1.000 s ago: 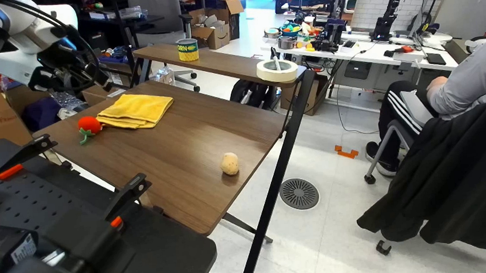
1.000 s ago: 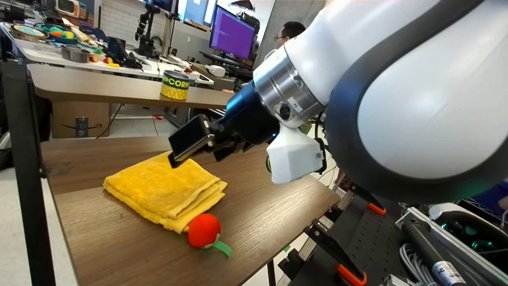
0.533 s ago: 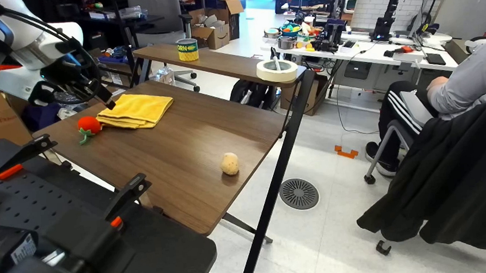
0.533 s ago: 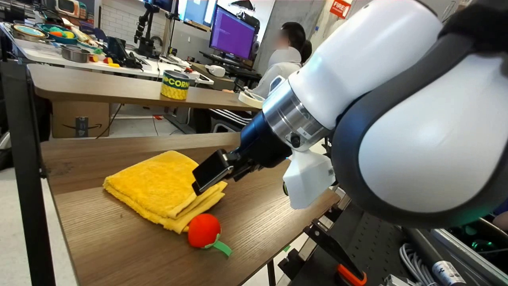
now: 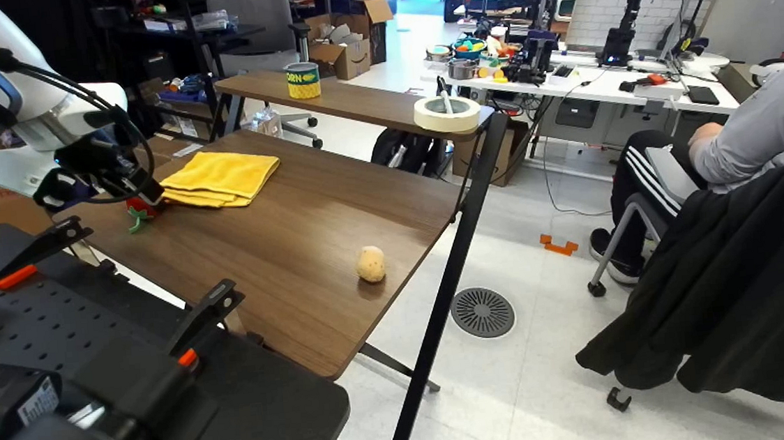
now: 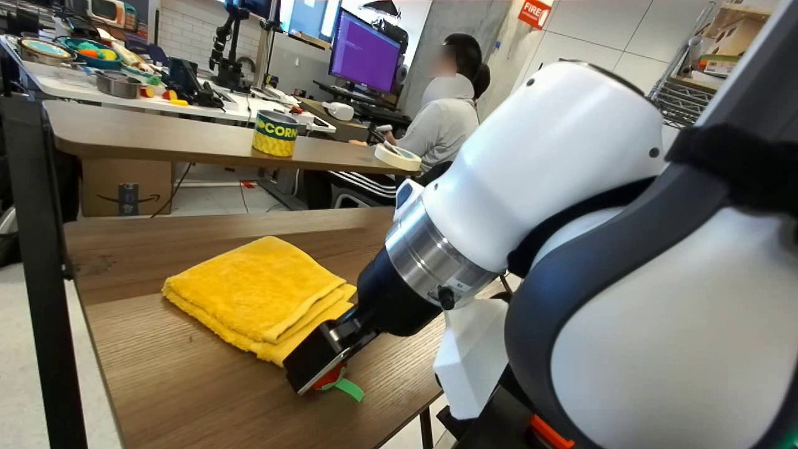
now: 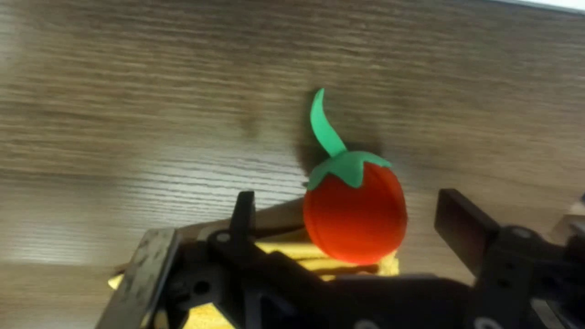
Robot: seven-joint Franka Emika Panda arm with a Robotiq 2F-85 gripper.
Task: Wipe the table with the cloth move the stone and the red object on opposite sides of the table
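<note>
The red object is a tomato-like ball with a green stem. It shows in both exterior views, partly hidden by my gripper. In the wrist view the red object sits between the fingers of my gripper, with a gap on each side, so the gripper is open around it. The folded yellow cloth lies on the table beside the red object; part of it shows in the wrist view. A tan stone-like object stands near the table's end away from the cloth, hidden in the other exterior view.
The brown table has a raised shelf along one side, bearing a corn can and a tape roll. Black clamps stick up along the opposite edge. A black metal post stands at one end.
My gripper has come down from above the cloth and moved over to the red object, now partly covering it. The cloth, red object and tan object have not moved.
</note>
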